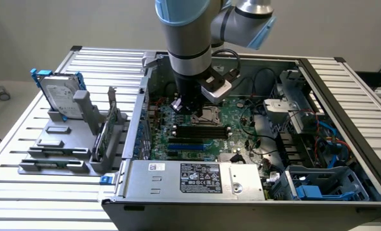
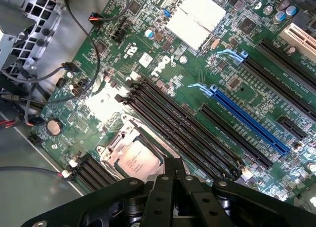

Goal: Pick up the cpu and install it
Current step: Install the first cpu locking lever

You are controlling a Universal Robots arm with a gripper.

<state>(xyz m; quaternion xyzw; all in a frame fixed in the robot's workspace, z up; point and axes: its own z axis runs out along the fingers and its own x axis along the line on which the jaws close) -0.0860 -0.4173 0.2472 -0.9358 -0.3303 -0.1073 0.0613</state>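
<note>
Claw (image 2: 173, 175) closed, empty, above seated cpu (image 2: 137, 160) | risk: pins bent if socket (image 1: 208, 114) is struck

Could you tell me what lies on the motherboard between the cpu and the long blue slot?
In the wrist view, a bank of long black slots runs between the cpu and the blue slot.

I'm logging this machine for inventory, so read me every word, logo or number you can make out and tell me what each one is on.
"DELL": white logo printed on the green motherboard, in the wrist view.
Black label on the power supply: print too small to read.
Small white sticker beside it: unreadable.
Markings on the cpu top: too faint to read.
Label on the hard drive: unreadable.
</note>
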